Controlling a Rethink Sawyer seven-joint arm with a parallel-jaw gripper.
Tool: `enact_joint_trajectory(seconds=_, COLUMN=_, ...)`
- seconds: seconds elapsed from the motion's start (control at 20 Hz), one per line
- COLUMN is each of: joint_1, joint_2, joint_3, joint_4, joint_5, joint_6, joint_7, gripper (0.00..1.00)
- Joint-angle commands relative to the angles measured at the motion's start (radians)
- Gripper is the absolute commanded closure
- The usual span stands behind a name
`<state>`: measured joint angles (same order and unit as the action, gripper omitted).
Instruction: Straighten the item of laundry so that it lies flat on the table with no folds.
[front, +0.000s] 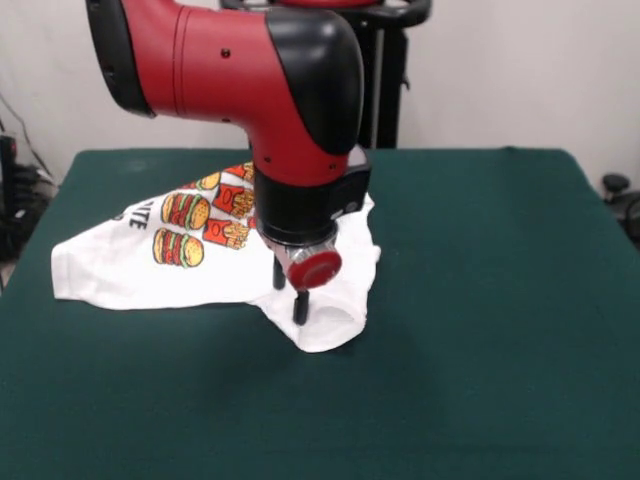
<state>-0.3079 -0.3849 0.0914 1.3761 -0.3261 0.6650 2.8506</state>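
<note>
Toward the far left corner of the table (500, 300), in the front view, which is the only view we have, the shirt (130, 265) lies rumpled, its white cloth spreading from the left edge toward the middle, with burgers, fries and part of the black lettering showing on top. Our arm (270, 90) comes down from above over the shirt's right end, and the gripper (290, 295) sits low on a folded flap that reaches nearest the front edge. We see two dark fingers (300, 305) standing a little apart and pressed into the cloth, so we judge the jaws released, not pinching anything yet. We think the gripper is placed there because that flap is doubled over and needs pulling outward to flatten it.
</note>
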Motion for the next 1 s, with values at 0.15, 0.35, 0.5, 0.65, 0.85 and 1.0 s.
enact_joint_trajectory(seconds=0.15, joint_1=-0.029, joint_2=-0.009, joint_3=0.151, joint_4=0.151, joint_5=0.055, joint_6=-0.029, joint_7=-0.100, gripper=0.00)
enact_joint_trajectory(seconds=0.35, joint_1=-0.029, joint_2=-0.005, joint_3=0.156, joint_4=0.157, joint_5=0.046, joint_6=-0.100, joint_7=-0.070, gripper=1.00)
enact_joint_trajectory(seconds=0.5, joint_1=-0.007, joint_2=0.008, joint_3=0.132, joint_4=0.136, joint_5=0.036, joint_6=-0.124, joint_7=-0.016, gripper=1.00)
enact_joint_trajectory(seconds=0.65, joint_1=0.003, joint_2=0.021, joint_3=0.120, joint_4=0.124, joint_5=0.027, joint_6=-0.143, joint_7=-0.005, gripper=1.00)
enact_joint_trajectory(seconds=0.85, joint_1=0.023, joint_2=0.030, joint_3=0.103, joint_4=0.109, joint_5=0.022, joint_6=-0.157, joint_7=0.008, gripper=1.00)
enact_joint_trajectory(seconds=1.0, joint_1=0.028, joint_2=0.038, joint_3=0.101, joint_4=0.093, joint_5=0.028, joint_6=-0.166, joint_7=0.013, gripper=1.00)
